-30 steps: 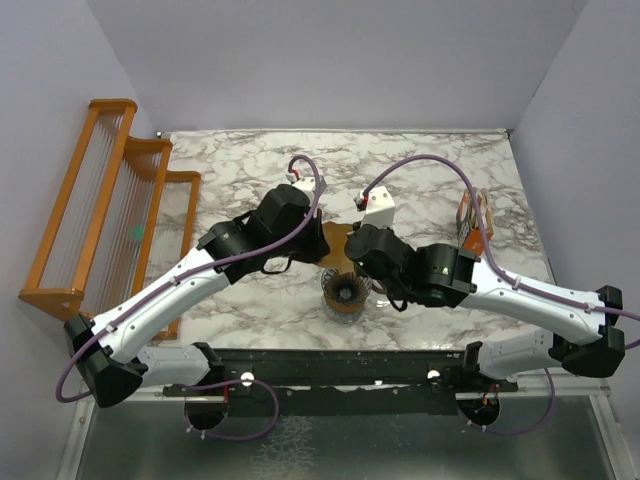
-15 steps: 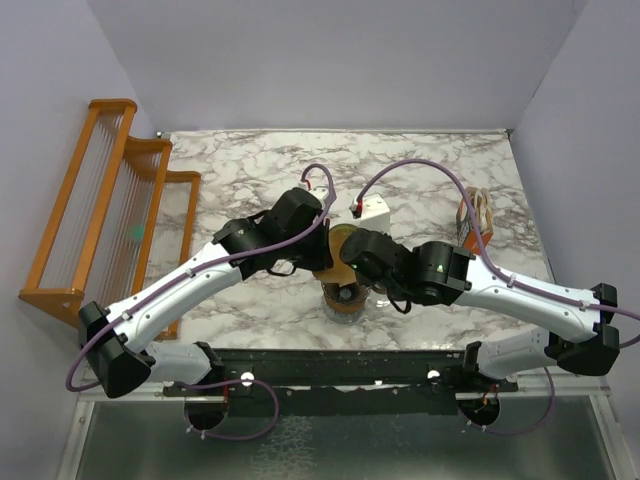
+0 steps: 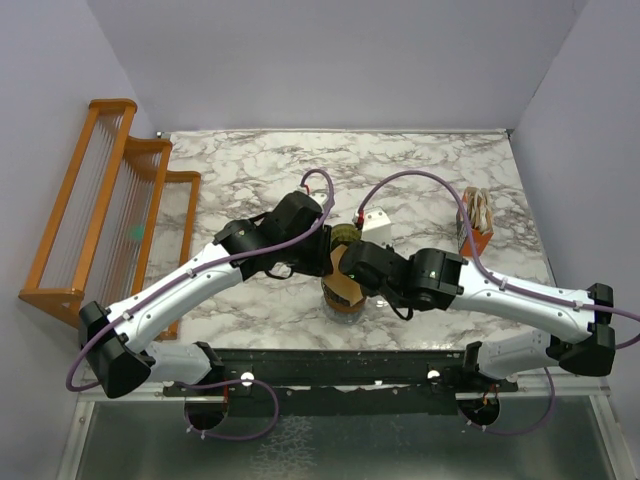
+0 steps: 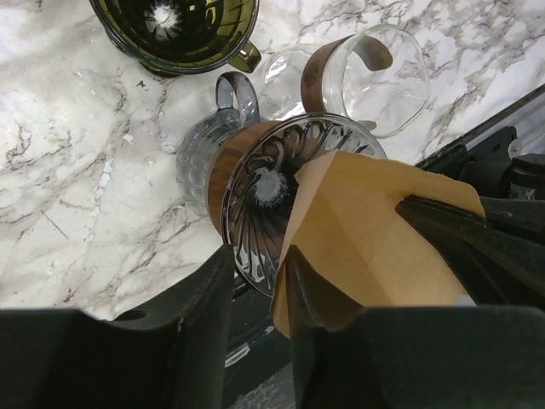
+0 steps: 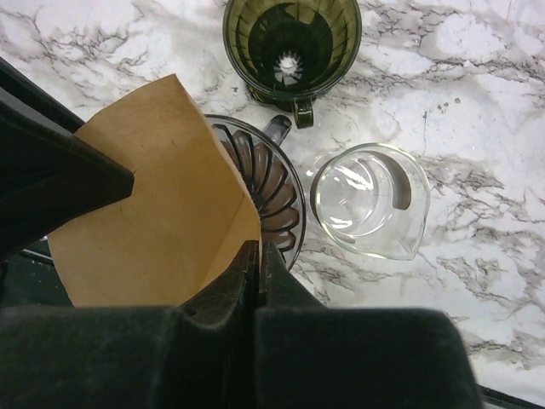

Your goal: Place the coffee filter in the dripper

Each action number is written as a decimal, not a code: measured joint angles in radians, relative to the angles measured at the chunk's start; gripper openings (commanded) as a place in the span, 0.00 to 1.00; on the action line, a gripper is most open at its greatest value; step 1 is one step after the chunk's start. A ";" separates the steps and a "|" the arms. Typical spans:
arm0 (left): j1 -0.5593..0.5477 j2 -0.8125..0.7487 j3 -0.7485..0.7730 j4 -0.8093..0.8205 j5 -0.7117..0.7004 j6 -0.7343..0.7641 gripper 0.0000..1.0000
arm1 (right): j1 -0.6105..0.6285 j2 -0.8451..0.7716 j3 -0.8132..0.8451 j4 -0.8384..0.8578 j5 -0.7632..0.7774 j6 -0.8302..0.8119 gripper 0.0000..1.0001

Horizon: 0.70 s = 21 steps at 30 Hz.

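No white coffee filter shows in any view. The dark olive-green cup [image 4: 174, 30] [image 5: 289, 43] [image 3: 345, 236] stands empty on the marble. A tan paper piece [image 5: 162, 221] [image 4: 375, 230] [image 3: 343, 290], spread partly open, hangs over a clear ribbed cup with a wooden collar [image 4: 255, 196] [image 5: 277, 200]. My right gripper [image 5: 257, 256] [image 3: 352, 272] is shut on the paper's edge. My left gripper [image 4: 258, 273] [image 3: 325, 262] is open. The paper's other edge lies against the inner face of its right finger [image 4: 306, 281].
A clear glass cup [image 4: 375, 81] [image 5: 370, 200] stands right beside the ribbed cup. A white box [image 3: 377, 222] is part of my right arm. A small holder of tan papers [image 3: 475, 220] is at the right, and an orange wooden rack [image 3: 100, 200] lines the table's left side.
Both grippers came toward the near edge and brought the tan paper over the ribbed cup. The left jaws have parted from the paper. The right jaws stayed shut.
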 measured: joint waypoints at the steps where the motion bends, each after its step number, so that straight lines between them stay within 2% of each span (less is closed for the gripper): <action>1: 0.000 -0.001 -0.001 -0.003 0.000 0.000 0.35 | 0.000 0.000 -0.005 0.000 -0.003 0.004 0.01; 13: 0.000 -0.025 0.035 -0.030 0.010 -0.001 0.39 | 0.000 -0.006 -0.075 0.040 -0.015 0.038 0.01; 21: 0.000 -0.043 0.092 -0.014 0.089 -0.025 0.33 | 0.000 -0.007 -0.094 0.101 -0.019 0.068 0.01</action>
